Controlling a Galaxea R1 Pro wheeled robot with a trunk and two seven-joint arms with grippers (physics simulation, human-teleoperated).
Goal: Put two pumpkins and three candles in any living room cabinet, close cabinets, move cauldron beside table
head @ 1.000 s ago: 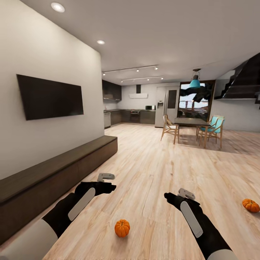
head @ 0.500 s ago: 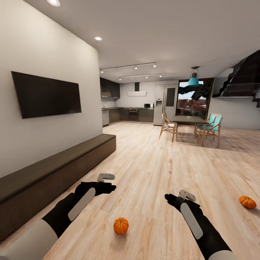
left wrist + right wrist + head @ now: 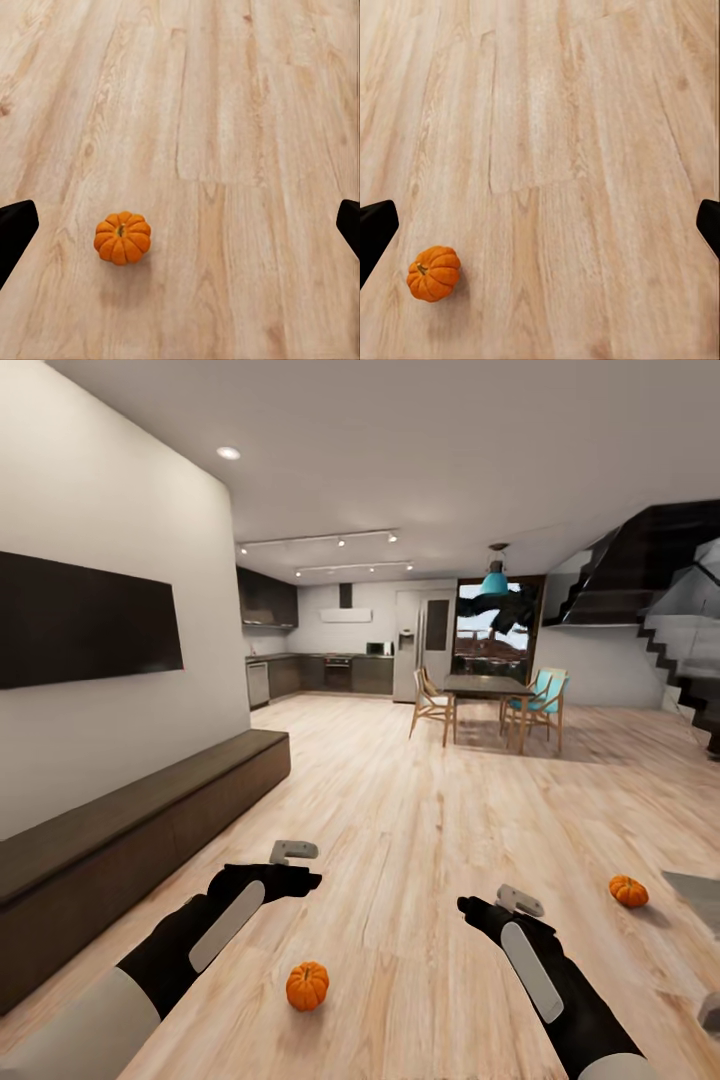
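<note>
now both grippers, left [image 3: 297,867] and right [image 3: 490,906], spread, empty; pumpkins [image 3: 307,985] on floor.

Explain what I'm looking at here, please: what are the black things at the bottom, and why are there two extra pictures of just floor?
These are simulator renders from a wheeled robot with two arms. The wide picture comes from its head camera, looking over both arms: the left gripper and the right gripper hang over a wooden floor, both open and holding nothing. The other two pictures come from cameras at each wrist, looking down between the gripper's fingers; the dark shapes at their edges are the fingertips. Two small orange pumpkins lie on the floor: the near pumpkin between the arms, also seen by the left wrist camera, and the far pumpkin off to the right. Along the left wall runs a long, low, dark-brown cabinet, with its fronts shut.
</note>
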